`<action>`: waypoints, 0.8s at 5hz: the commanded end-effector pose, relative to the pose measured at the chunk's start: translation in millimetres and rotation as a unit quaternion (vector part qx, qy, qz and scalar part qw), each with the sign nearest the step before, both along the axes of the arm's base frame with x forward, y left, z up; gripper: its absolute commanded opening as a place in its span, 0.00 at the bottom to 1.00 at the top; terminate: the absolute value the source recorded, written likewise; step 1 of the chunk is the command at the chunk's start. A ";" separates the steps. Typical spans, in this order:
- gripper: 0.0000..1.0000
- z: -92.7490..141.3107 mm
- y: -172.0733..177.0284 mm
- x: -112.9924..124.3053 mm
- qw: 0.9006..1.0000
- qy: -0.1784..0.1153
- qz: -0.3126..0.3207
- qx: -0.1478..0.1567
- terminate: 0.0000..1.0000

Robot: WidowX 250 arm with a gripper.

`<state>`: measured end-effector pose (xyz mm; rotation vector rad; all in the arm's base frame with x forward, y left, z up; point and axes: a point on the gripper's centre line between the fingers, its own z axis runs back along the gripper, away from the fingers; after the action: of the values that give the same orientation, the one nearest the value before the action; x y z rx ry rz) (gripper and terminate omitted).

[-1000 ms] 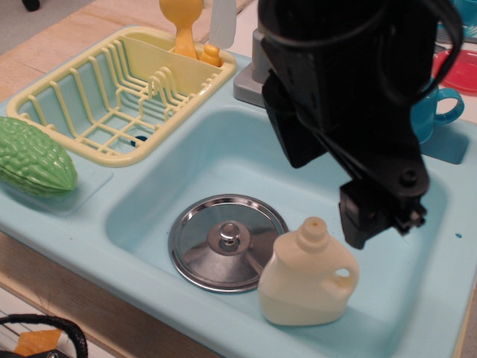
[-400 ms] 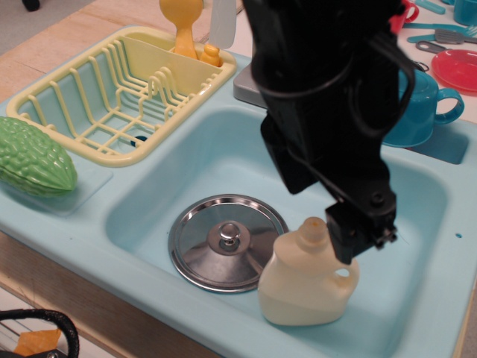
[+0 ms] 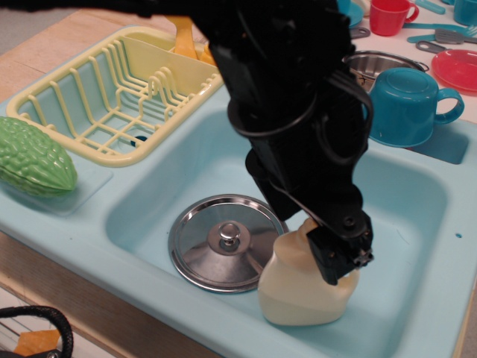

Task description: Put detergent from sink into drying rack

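Note:
The cream detergent jug (image 3: 297, 297) stands upright in the light blue sink (image 3: 417, 216), at its front right. My black gripper (image 3: 340, 255) has come down over the jug's top right. It covers the cap and the loop handle. The frame does not show whether the fingers are closed on the jug. The pale yellow drying rack (image 3: 112, 97) sits at the back left of the sink unit, with nothing in its plate slots. The arm hides the rack's right corner.
A round metal lid (image 3: 223, 240) lies flat in the sink, just left of the jug. A green bumpy gourd (image 3: 33, 160) lies left of the basin. A teal cup (image 3: 406, 104), a metal pot (image 3: 369, 63), a red cup (image 3: 387, 15) and a red plate (image 3: 456, 68) stand at the back right.
The arm has moved left and down, from right of the jug to over its cap and handle. The jug, lid and rack have not moved.

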<state>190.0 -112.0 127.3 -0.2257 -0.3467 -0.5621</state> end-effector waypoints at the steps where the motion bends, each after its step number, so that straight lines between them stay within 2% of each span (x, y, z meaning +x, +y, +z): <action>1: 0.00 -9.7 1.9 3.0 0.999 0.009 0.022 -0.023 0.00; 3: 0.00 -5.3 0.5 -1.1 0.999 0.018 0.035 -0.016 0.00; 4: 0.00 28.4 8.9 19.0 0.999 0.013 0.037 0.033 0.00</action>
<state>212.3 -89.0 162.3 -0.0658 -0.2876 -0.4628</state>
